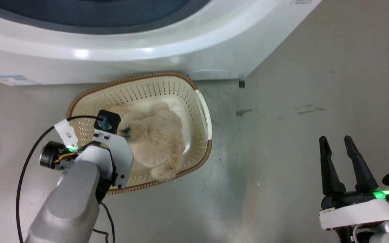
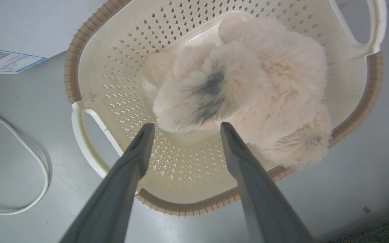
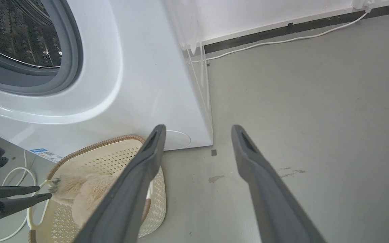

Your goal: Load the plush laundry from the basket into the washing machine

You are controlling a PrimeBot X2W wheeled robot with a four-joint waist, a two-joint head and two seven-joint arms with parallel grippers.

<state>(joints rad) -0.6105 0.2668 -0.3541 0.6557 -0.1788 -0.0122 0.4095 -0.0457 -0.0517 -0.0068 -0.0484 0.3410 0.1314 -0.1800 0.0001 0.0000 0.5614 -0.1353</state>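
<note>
grab step i reckon: left gripper (image 2: 186, 126), splayed apart, hangs over the fluffy cream plush laundry (image 2: 248, 87) inside the cream perforated plastic basket (image 2: 113, 84), so next it should drop, pinch fur and lift toward the big white washing machine (image 1: 147, 50) beside the basket.

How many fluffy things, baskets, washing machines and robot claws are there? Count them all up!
plush laundry: 1
basket: 1
washing machine: 1
grippers: 2, the left gripper and the right gripper, both open
Total: 5
</note>
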